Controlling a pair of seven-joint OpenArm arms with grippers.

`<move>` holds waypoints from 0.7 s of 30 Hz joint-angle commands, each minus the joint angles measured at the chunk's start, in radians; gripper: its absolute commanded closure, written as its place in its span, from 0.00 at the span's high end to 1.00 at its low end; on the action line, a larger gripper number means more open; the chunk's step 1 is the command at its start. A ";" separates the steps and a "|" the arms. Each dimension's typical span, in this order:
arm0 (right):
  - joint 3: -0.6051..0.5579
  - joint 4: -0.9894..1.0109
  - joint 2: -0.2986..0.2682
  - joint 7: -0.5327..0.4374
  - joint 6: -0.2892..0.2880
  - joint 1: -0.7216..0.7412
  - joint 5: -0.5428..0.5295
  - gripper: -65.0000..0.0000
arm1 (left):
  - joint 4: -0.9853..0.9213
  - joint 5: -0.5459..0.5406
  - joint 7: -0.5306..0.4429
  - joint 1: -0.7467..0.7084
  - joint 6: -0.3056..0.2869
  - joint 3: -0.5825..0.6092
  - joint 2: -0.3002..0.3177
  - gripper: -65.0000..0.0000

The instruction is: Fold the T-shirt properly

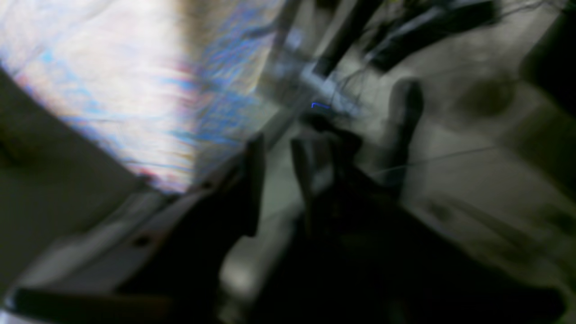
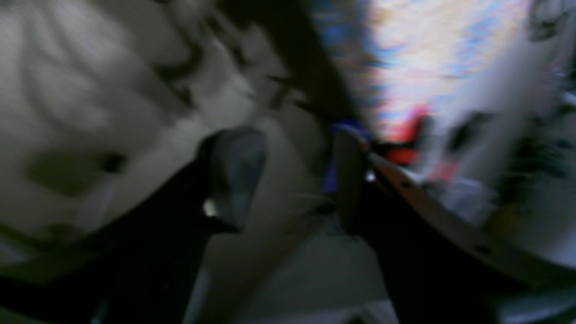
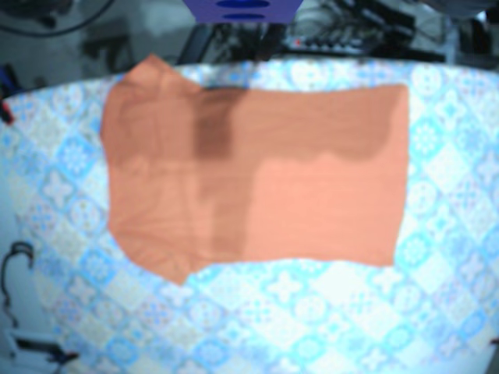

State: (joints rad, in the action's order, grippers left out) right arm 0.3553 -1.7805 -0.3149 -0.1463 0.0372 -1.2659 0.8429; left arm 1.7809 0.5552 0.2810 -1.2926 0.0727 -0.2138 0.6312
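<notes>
An orange T-shirt [image 3: 257, 187] lies flat on the patterned tablecloth [image 3: 312, 312] in the base view, its body spread to the right and a shadow along the top and down the middle. No gripper shows in that view. The left wrist view is heavily blurred; my left gripper [image 1: 279, 180] hangs off the shirt with a narrow gap between its dark fingers [image 1: 254, 180] and nothing in it. In the blurred right wrist view, my right gripper [image 2: 292, 180] stands open and empty, its fingers [image 2: 234, 175] well apart. Neither wrist view shows the shirt.
Dark equipment and cables [image 3: 351, 31] crowd the space beyond the table's far edge. A cable loop [image 3: 15, 265] sits at the left edge. A strip of patterned tablecloth [image 1: 112, 81] appears in the left wrist view, and blurred tablecloth [image 2: 427, 54] in the right.
</notes>
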 commanded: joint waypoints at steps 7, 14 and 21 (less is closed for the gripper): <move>0.012 -0.089 -0.011 0.024 0.014 0.208 0.258 0.49 | 0.165 0.176 0.068 -0.016 0.020 -0.118 0.108 0.34; -0.155 -0.061 -0.011 0.032 0.014 0.420 0.338 0.57 | 0.168 0.283 0.097 0.094 -0.141 -0.091 0.118 0.34; -0.302 0.121 -0.034 0.112 0.017 0.561 0.447 0.57 | 0.168 0.285 0.097 0.187 -0.201 -0.091 0.125 0.35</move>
State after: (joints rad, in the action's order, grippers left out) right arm 0.0429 -1.6405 -0.3332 -0.0452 0.0299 -0.6975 1.2949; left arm 1.9388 0.8333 0.3737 -1.0966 -0.1318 -0.2966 0.7456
